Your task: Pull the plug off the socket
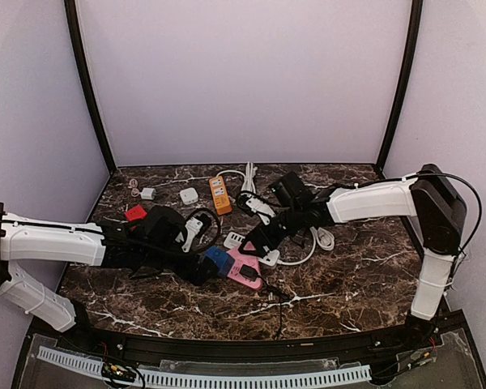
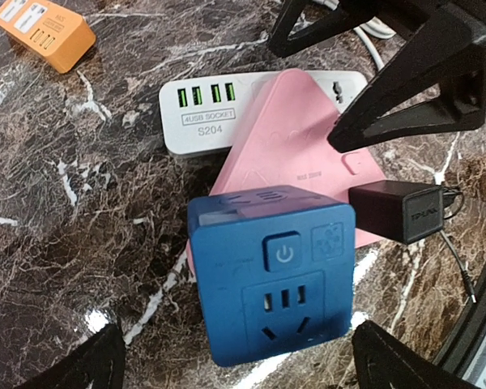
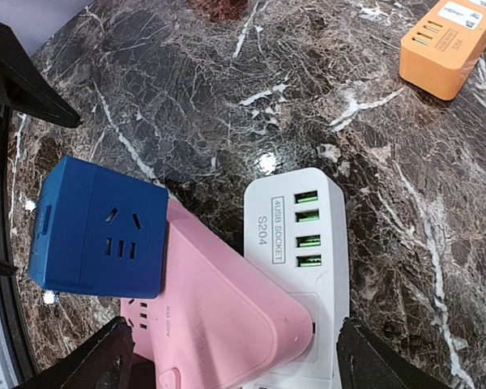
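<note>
A pink triangular adapter lies plugged into a white 4-USB socket strip. A blue cube socket sits against the pink adapter's near corner, and a black TP-Link charger sticks out of the pink adapter's side. My left gripper is open, its fingertips either side of the blue cube without touching it. My right gripper is open, straddling the pink adapter where it meets the white strip. In the top view both grippers, left and right, meet over this cluster.
An orange power strip lies behind the cluster. Small white adapters and a red block lie at the back left. A white cable loops to the right, and a thin black cord runs to the front edge.
</note>
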